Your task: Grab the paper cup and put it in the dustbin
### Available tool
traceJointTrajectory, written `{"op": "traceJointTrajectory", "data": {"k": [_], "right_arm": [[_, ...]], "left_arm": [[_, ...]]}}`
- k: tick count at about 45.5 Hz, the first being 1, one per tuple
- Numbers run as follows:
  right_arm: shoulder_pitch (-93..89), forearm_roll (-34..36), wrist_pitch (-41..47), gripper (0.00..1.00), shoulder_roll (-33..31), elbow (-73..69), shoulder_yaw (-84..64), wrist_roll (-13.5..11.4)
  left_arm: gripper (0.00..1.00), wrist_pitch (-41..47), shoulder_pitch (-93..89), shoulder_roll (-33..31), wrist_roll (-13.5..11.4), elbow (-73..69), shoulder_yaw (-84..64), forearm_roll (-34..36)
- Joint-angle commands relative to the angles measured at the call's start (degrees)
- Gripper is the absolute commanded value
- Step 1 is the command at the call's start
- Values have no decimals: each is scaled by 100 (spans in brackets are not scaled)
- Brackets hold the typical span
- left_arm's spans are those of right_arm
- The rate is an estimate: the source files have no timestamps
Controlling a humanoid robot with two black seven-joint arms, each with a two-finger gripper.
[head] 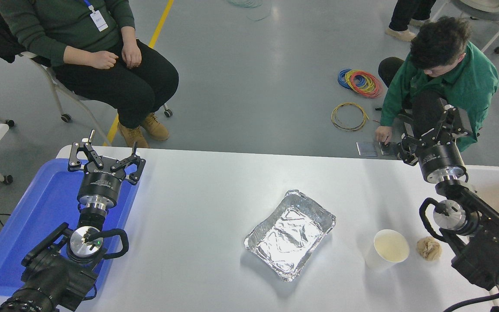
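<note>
White paper cup (387, 250) stands untouched near the tabletop's near right edge; right gripper (432, 130), fingers spread, points away from it.

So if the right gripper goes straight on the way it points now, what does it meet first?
Probably nothing on the table. The right gripper points up and away past the table's far edge, toward the crouching person in the green jacket. Depth is unclear, so I cannot tell how close that person is. The paper cup lies behind it.
</note>
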State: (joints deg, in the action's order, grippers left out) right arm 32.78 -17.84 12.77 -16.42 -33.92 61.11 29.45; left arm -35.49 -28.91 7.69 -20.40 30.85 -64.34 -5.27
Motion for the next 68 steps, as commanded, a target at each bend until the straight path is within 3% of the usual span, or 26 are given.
{"op": "traceJointTrajectory", "data": {"k": [1,16,27,41,50,60,68], "right_arm": [[-17,0,6,100,-133,-62,-64,0],[159,-9,-46,100,-230,17,-459,0],[668,0,-126,100,-1099,26,-1697,-1],[1881,17,-126,100,-2119,-79,-4430,-9],[3093,17,-64,100,-2401,-185,-6705,-53],[4921,17,199,100,-2296,-931,-10186,-308],[6134,-9,1024,100,-1962,-1240,-11866,-835]], "left_arm": [[100,7,0,5,-8,0,0,0],[100,-2,0,5,-8,0,0,0],[100,-2,0,-4,-8,0,0,0],[100,-2,0,5,-8,0,0,0],[100,-2,0,5,1,0,0,0],[100,-2,0,5,1,0,0,0],[100,-2,0,5,1,0,0,0]]}}
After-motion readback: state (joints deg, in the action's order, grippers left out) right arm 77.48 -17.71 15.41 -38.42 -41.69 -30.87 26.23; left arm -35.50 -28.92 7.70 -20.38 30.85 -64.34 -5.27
